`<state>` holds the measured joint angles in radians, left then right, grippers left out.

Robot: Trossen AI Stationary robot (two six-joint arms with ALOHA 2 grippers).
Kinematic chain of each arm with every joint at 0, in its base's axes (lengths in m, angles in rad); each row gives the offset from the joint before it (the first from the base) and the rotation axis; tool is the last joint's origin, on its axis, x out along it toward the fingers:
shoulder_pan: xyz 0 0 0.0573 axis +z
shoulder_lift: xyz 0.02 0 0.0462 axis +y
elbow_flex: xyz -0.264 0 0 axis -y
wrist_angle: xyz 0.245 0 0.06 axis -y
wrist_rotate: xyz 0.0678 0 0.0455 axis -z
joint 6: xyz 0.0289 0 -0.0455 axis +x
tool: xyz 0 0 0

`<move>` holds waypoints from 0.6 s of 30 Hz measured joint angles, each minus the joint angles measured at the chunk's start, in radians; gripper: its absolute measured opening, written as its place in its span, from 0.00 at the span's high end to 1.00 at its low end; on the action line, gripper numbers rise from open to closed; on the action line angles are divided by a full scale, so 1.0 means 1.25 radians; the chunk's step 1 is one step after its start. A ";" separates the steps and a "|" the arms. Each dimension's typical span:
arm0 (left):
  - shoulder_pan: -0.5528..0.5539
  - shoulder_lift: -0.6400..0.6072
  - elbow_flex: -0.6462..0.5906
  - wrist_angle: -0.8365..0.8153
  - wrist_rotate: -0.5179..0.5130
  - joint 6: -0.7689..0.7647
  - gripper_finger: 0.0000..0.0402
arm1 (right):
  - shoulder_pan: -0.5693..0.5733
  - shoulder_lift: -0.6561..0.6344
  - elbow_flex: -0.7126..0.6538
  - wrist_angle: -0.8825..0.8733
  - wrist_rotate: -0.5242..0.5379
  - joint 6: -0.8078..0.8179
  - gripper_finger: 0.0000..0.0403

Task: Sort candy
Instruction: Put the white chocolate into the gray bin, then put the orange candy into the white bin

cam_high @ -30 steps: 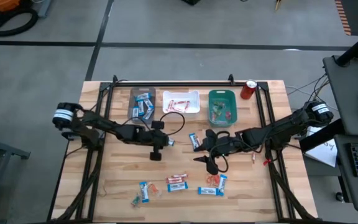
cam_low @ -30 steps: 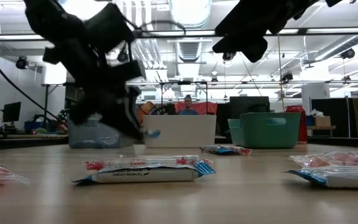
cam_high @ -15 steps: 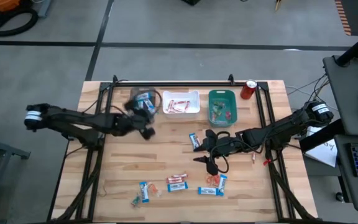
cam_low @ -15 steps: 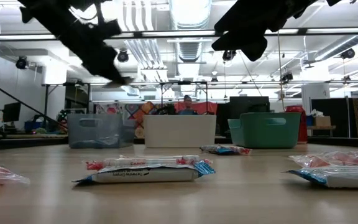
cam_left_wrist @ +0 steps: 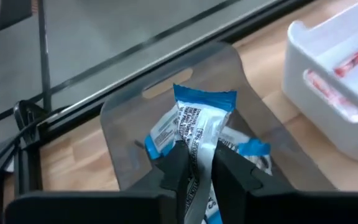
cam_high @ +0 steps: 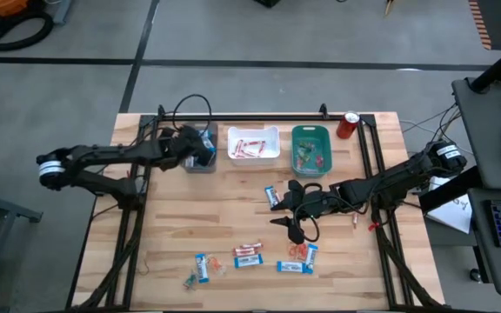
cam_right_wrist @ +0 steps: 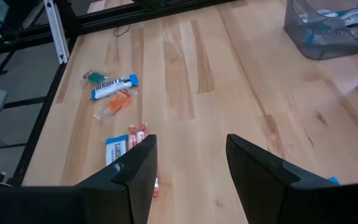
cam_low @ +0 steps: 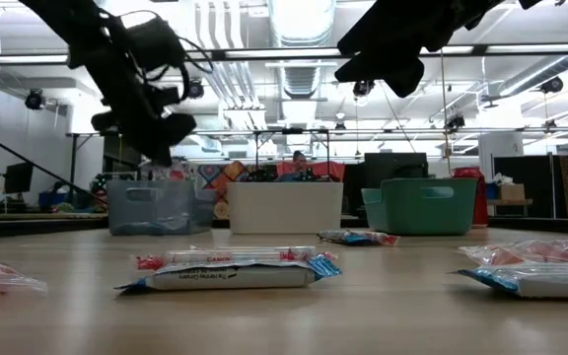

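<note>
High view: straight down, far above, whole table point(cam_high: 233, 217) and both arms.
Low view: at tabletop height, level across the table toward the bins point(cam_low: 284, 207) and the room behind.
Left wrist: close, over the grey bin point(cam_left_wrist: 166, 124).
Right wrist: looks along the tabletop, bare wood and scattered candy point(cam_right_wrist: 114, 87).
Shared: the grey bin shows in all four views.

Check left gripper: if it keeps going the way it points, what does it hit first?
Probably the blue-and-white bars already lying in the grey bin. The left gripper, shut on a blue-and-white bar, points down into it; depth is unclear.
</note>
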<state>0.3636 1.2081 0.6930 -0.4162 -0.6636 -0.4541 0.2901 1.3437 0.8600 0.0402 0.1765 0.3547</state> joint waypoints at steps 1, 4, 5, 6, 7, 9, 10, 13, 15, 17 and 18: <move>0.001 0.009 0.000 0.001 0.000 0.000 0.87 | 0.000 0.000 0.000 0.000 0.000 0.001 0.55; 0.001 0.033 0.000 0.004 0.001 0.010 0.81 | 0.000 0.000 0.000 0.000 0.000 0.002 0.55; 0.001 0.040 0.000 0.004 0.001 0.013 0.79 | 0.000 0.000 0.000 0.000 0.000 0.002 0.55; 0.001 0.046 0.000 0.004 0.001 0.015 0.77 | 0.000 0.000 0.000 0.000 0.000 0.002 0.55; 0.001 0.050 0.000 0.004 0.001 0.016 0.75 | 0.000 0.000 0.000 0.000 0.000 0.002 0.55; 0.001 0.054 0.000 0.004 0.001 0.018 0.71 | 0.000 0.000 0.000 0.000 0.000 0.005 0.55; 0.000 0.054 0.000 0.004 0.001 0.021 0.69 | 0.000 0.000 0.000 0.000 0.000 0.011 0.55; -0.010 0.047 0.000 0.004 0.001 0.037 0.65 | 0.000 0.000 0.000 0.000 0.001 0.021 0.55; -0.022 0.036 0.000 0.004 0.001 0.044 0.63 | 0.000 0.000 0.000 0.000 0.001 0.033 0.55; -0.043 0.024 0.000 0.004 0.001 0.049 0.63 | 0.000 0.000 0.000 0.000 0.001 0.037 0.55; -0.058 0.017 0.000 0.004 0.001 0.052 0.63 | 0.000 0.000 0.000 0.000 0.002 0.037 0.55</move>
<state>0.2912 1.2293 0.6930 -0.4117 -0.6618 -0.3887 0.2901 1.3437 0.8600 0.0399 0.1789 0.4015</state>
